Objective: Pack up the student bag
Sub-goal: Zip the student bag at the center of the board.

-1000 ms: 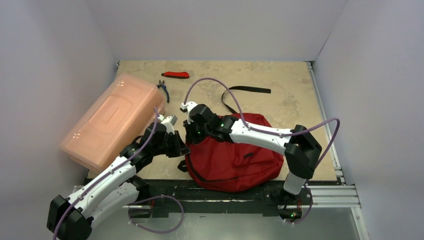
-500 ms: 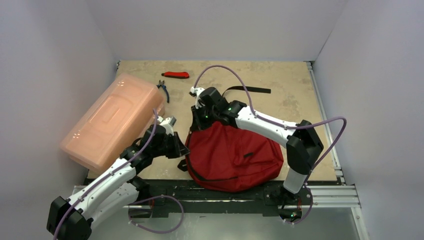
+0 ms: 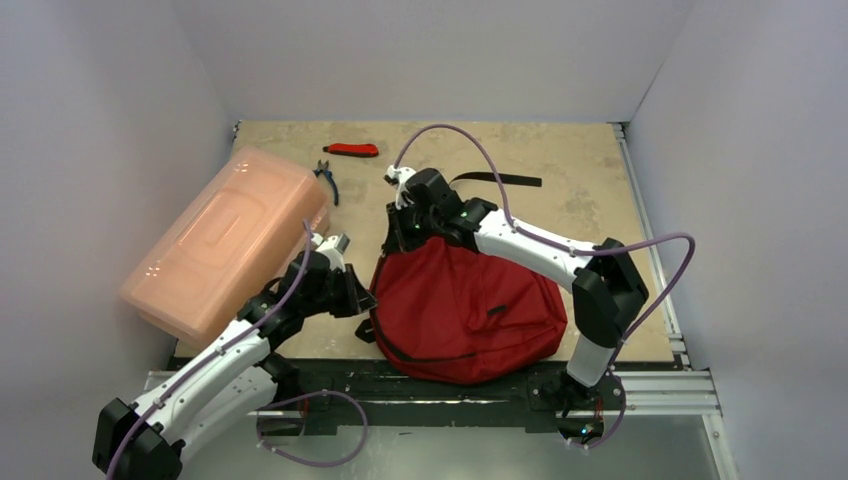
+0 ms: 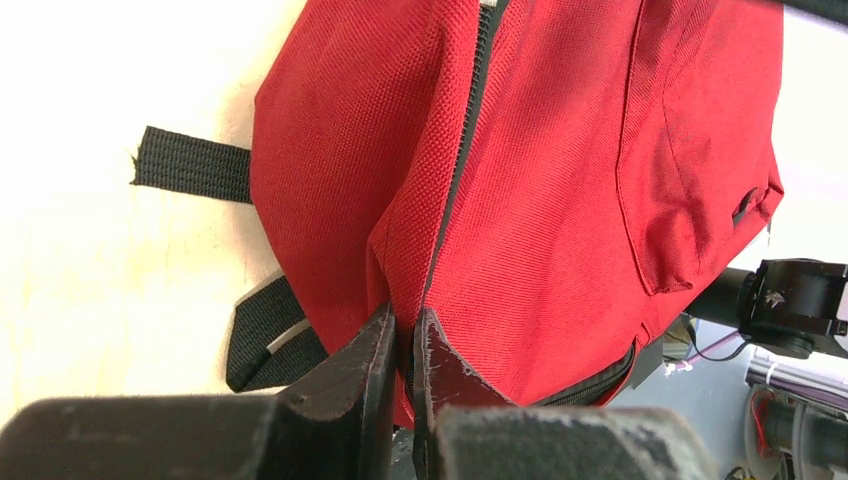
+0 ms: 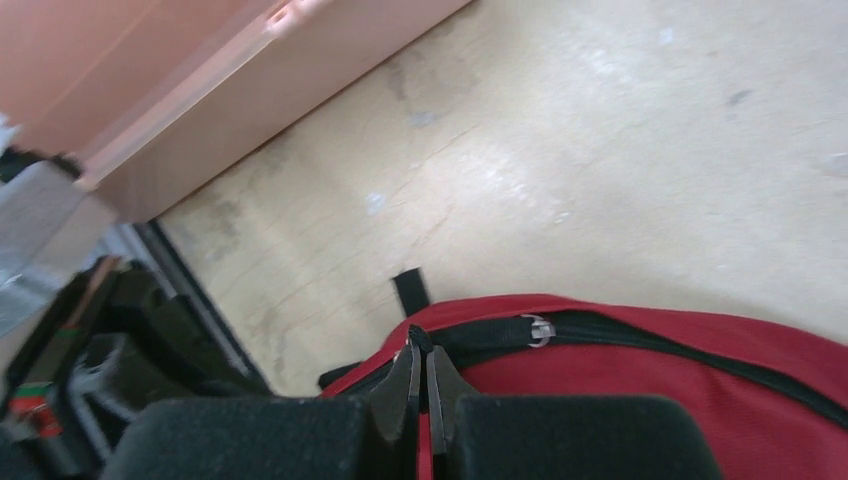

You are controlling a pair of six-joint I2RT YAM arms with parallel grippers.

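The student bag [image 3: 470,310], a red fabric backpack, lies at the near middle of the table. My left gripper [image 3: 366,298] is at its left edge, shut on a fold of red fabric beside the black zipper [image 4: 470,130]; the left wrist view has the left gripper [image 4: 405,318] pinching that fold of the bag [image 4: 560,200]. My right gripper [image 3: 399,238] stands over the bag's far left corner. In the right wrist view the right gripper [image 5: 420,345] is shut on a black zipper pull [image 5: 419,335], with the metal slider [image 5: 538,328] just to the right on the bag [image 5: 650,400].
A pink translucent box [image 3: 225,240] lies at the left, close to my left arm. Blue-handled pliers [image 3: 326,178] and a red cutter [image 3: 352,150] lie at the back. The bag's black strap [image 3: 500,180] trails behind it. A metal rail [image 3: 660,380] borders the near edge.
My right gripper has moved away from the left gripper toward the back of the table, drawing the zipper pull along the bag's edge with it. The left gripper has held its place.
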